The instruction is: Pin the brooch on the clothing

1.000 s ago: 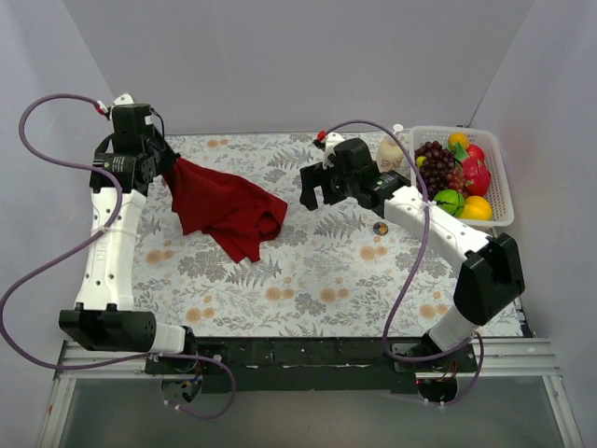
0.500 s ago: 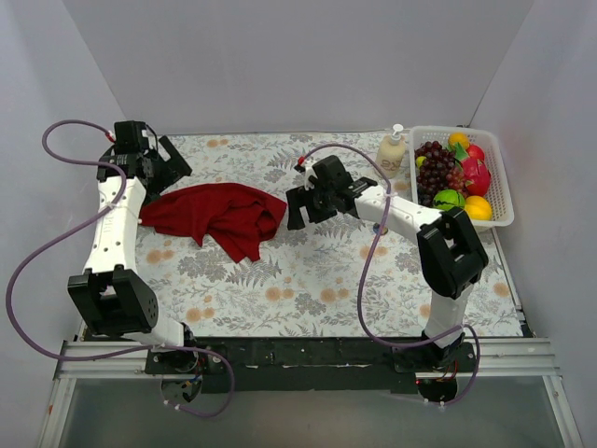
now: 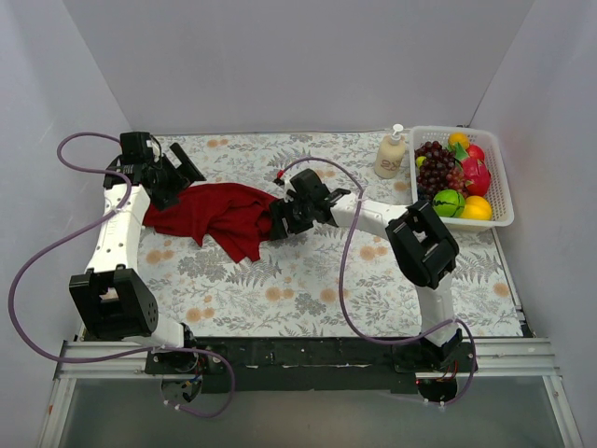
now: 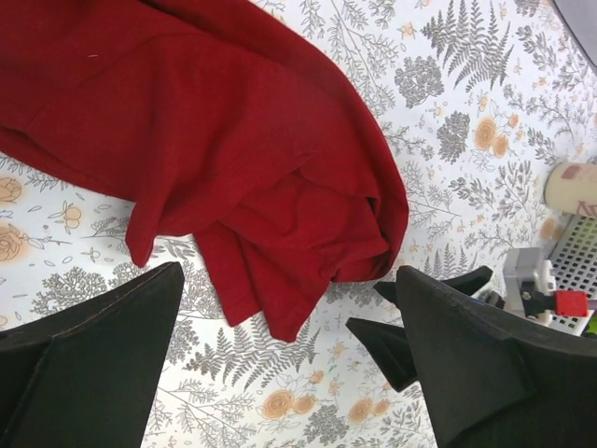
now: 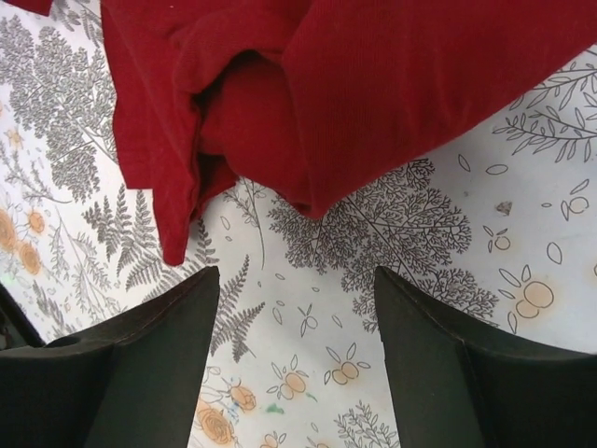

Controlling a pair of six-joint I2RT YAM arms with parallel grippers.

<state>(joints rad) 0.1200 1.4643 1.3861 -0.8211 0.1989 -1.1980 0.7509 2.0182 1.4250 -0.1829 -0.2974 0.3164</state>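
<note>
Red fabric fills about a third of both wrist views: the clothing, a dark T-shirt, lies crumpled on the floral tablecloth, left of centre. At its left end the left gripper hangs with fingers spread wide and nothing between them (its wrist camera looks down on the folds, clear of them). At the shirt's right edge the right gripper sits low, its fingers likewise apart and holding nothing. Its own camera shows bare tablecloth between them with the hem just ahead, which the top view cannot settle. Further right stand a pump bottle and a white basket of fruit. I cannot make out the brooch in any view
</note>
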